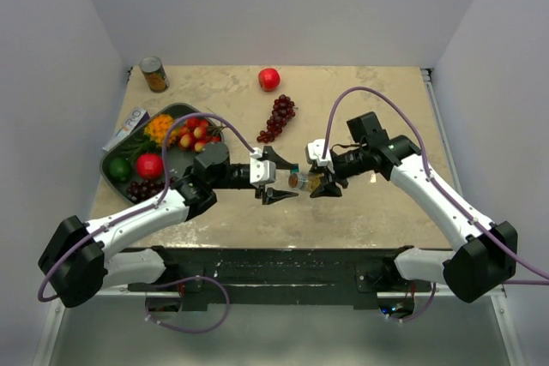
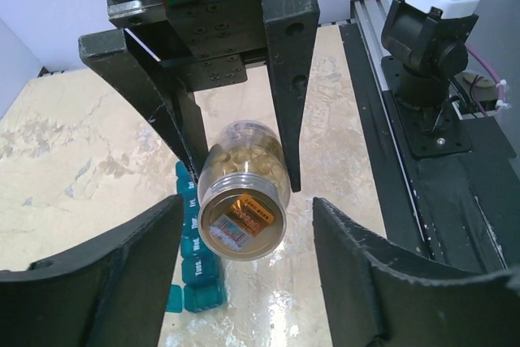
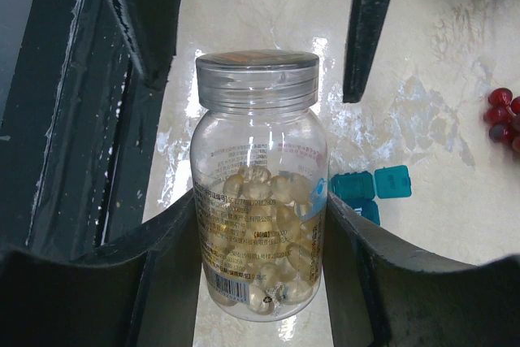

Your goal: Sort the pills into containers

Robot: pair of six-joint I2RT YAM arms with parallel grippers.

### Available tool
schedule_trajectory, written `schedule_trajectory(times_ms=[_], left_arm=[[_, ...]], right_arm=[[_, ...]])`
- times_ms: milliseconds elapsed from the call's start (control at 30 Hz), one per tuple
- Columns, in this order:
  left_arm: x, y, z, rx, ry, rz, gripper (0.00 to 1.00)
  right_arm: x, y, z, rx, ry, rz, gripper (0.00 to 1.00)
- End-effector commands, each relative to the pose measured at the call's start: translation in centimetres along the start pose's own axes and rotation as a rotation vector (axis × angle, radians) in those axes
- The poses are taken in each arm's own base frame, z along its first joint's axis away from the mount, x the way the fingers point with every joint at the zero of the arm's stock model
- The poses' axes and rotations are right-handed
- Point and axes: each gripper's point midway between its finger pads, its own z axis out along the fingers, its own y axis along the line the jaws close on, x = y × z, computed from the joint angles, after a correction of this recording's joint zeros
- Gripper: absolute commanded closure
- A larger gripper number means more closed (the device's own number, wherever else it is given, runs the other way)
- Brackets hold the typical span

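Clear plastic pill bottle point(image 3: 258, 160) lies sideways, clamped in our right gripper point(image 3: 260, 201), lid point(image 2: 242, 225) offered to our left gripper point(image 2: 248, 209); its fingers stand spread beside it, untouching, we judge for unscrewing; teal organiser point(image 2: 193, 278) lies beneath them.

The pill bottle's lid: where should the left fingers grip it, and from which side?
Grip the lid across its round rim, coming end-on: it faces the left fingers, while the right fingers clamp the bottle by its body.
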Motion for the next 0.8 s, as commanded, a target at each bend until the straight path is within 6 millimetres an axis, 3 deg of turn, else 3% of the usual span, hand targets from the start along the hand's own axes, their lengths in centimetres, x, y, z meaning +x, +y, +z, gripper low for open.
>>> schedule_trajectory(times_ms=[0,167,267,333,367,500,733,767], left_arm=[[-2.2,1.0,0.5,-0.019,-0.051,0.064,0.36],[-1.7,1.2,0.8,-0.018,-0.032,0.030,0.51],[-1.5,1.2,0.8,-0.022,-0.020,0.009,0.66],[-1.5,1.3,0.8,-0.028,-0.019,-0.010,0.85],[-1.5,1.2,0.8,-0.034,-0.019,-0.044,1.00],[-1.7,1.5,0.8,-0.096,-0.016,-0.268,1.00],[0.3,2.7,0.7,-0.378,-0.015,-1.098,1.00],[2.0,2.3,0.3,-0.442,0.051,-1.226,1.00]], right_arm=[[-1.2,0.5,-0.2,-0.008,-0.044,-0.039,1.00],[-1.2,0.4,-0.2,-0.007,-0.045,-0.037,1.00],[-1.1,0.4,-0.2,-0.004,-0.043,-0.033,1.00],[-1.1,0.3,-0.2,0.005,-0.039,-0.030,1.00],[-1.0,0.2,-0.2,0.011,-0.036,-0.027,1.00],[-0.8,-0.9,-0.5,0.074,-0.010,-0.020,1.00],[0.2,-2.9,-0.9,0.193,0.039,0.031,1.00],[0.4,-3.2,-1.0,0.208,0.049,0.035,1.00]])
